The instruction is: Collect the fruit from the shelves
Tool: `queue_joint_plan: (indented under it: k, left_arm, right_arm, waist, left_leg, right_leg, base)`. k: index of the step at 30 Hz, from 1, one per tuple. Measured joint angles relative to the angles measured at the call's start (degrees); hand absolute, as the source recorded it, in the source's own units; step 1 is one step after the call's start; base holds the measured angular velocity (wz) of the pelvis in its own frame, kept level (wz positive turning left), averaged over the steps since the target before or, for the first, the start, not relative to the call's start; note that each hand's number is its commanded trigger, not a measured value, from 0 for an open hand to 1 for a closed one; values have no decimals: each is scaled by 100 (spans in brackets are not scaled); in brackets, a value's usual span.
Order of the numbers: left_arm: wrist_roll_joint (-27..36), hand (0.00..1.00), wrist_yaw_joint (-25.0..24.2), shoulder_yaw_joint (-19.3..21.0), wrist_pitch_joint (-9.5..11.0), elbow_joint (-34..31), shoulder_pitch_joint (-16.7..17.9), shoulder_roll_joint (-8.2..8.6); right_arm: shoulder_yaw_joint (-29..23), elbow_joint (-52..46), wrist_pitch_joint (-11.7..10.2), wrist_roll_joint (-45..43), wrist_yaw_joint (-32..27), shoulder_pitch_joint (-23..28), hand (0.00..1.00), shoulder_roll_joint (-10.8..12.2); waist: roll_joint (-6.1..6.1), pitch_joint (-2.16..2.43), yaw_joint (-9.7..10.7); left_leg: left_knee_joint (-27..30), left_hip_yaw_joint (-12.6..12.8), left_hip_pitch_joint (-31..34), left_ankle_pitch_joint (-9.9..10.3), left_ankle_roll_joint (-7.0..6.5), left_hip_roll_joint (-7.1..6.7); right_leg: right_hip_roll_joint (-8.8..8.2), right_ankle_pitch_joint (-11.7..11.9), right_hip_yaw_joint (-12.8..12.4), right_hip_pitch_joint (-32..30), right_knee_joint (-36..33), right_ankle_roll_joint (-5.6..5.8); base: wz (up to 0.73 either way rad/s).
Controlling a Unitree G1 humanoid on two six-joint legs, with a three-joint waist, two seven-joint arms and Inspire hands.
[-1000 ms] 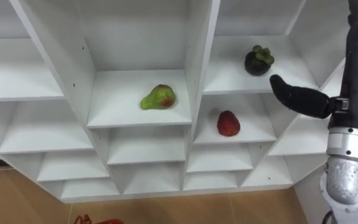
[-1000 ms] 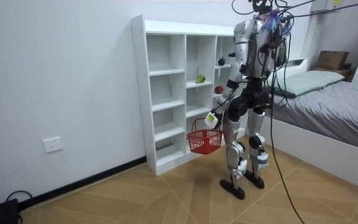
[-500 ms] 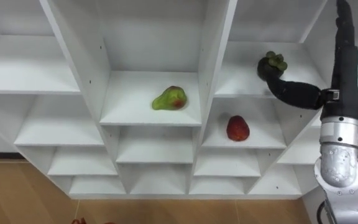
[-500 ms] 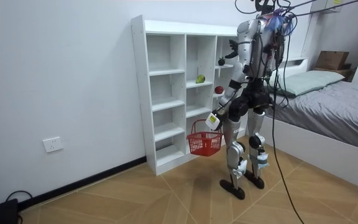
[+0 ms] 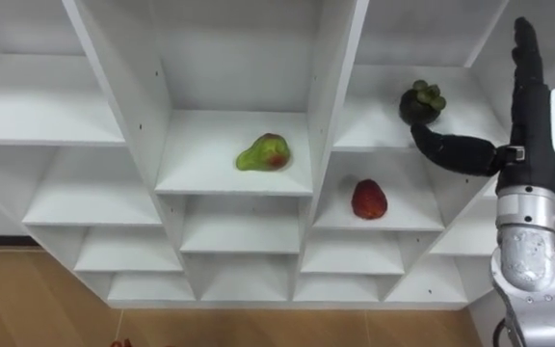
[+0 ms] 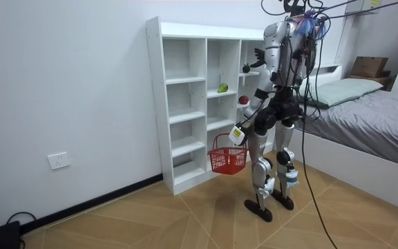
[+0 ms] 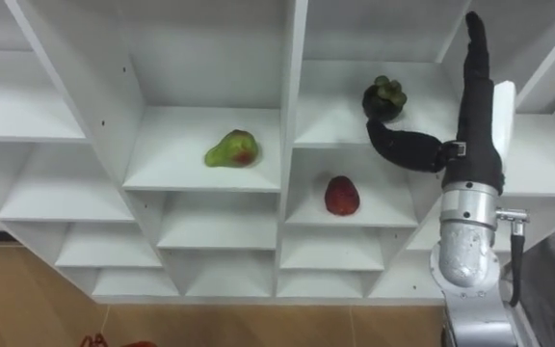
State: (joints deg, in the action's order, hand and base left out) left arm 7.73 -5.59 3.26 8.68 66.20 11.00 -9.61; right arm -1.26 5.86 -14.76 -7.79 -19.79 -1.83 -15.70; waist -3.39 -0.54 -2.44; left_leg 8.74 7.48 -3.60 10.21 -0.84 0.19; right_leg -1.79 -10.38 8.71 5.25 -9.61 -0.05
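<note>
Left eye view, looking at a white closet (image 5: 335, 87) of open compartments set in columns. Three fruits lie on its shelves. A green pear (image 5: 264, 152) with a red blush lies on its side in the middle column. In the column to the right, a dark purple mangosteen (image 5: 421, 100) with a green leafy cap sits on an upper shelf. A red fruit (image 5: 369, 199) stands on the shelf directly below it.

The right robot hand (image 5: 531, 135) is raised in front of the right column, beside the mangosteen's compartment. It is released and holds nothing: its fingers (image 5: 526, 58) point straight up. Its thumb sticks out sideways toward the mangosteen, with the tip just under the fruit. Whether the thumb touches the fruit I cannot tell. All three fruits are on their shelves.

Room view: the robot stands upright on a wooden floor (image 6: 150, 214), close to the closet's right end, with its right arm lifted to the upper shelf. Its left arm hangs low. A red basket (image 6: 227, 158) hangs at the left robot hand (image 6: 235, 133), clear of the floor and in front of the closet's lower shelves. How that hand holds the basket is too small to tell. A bed (image 6: 378, 117) with grey covers stands on the room view's right, behind the robot.
</note>
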Motion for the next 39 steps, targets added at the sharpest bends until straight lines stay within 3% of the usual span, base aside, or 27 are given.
queue_joint_plan:
  k: [9,15,22,29,34,39]
  left_arm:
    - [-175,100,-15,50,-120,-97,-29,-5]
    - [-327,100,-86,176,-126,-218,-37,-26]
    - [-393,100,-120,224,-307,-222,-128,-37]
    - [-408,100,-125,219,-383,-346,-89,-34]
    - [-516,100,-123,221,-400,-440,0,-33]
    - [-514,100,-125,220,-465,-441,1,-32]
  right_arm:
    - [1,469,125,55,325,-208,0,-57]
    - [-2,726,265,-2,389,-523,0,-56]
    - [-2,968,487,95,397,-887,0,-71]
    - [-1,968,489,257,491,-947,0,-115]
    - [-1,1149,498,324,617,-1064,0,-293]
    - [-3,1579,674,407,621,-1270,0,-322]
  waist:
    - [-28,10,-102]
    - [-110,-32,-160]
    - [-127,-11,-251]
    - [-96,8,-260]
    - [-43,36,-259]
    - [-48,33,-257]
  left_leg:
    - [43,-105,-8,-1,1,-6]
    - [75,-133,22,-4,5,-7]
    - [91,-180,46,-4,5,-12]
    - [114,-211,92,-4,6,-12]
    - [167,-212,85,-4,6,-9]
    - [204,-218,94,-6,8,-6]
  right_leg:
    - [-9,-1,100,66,5,0]
    - [-9,-1,134,61,11,0]
    - [-13,-1,223,63,8,0]
    - [-13,-1,233,40,4,0]
    - [-17,-1,233,72,1,0]
    - [-14,0,233,90,-9,-3]
  base:
    - [5]
    - [2]
    - [3]
    - [2]
    - [0]
    - [0]
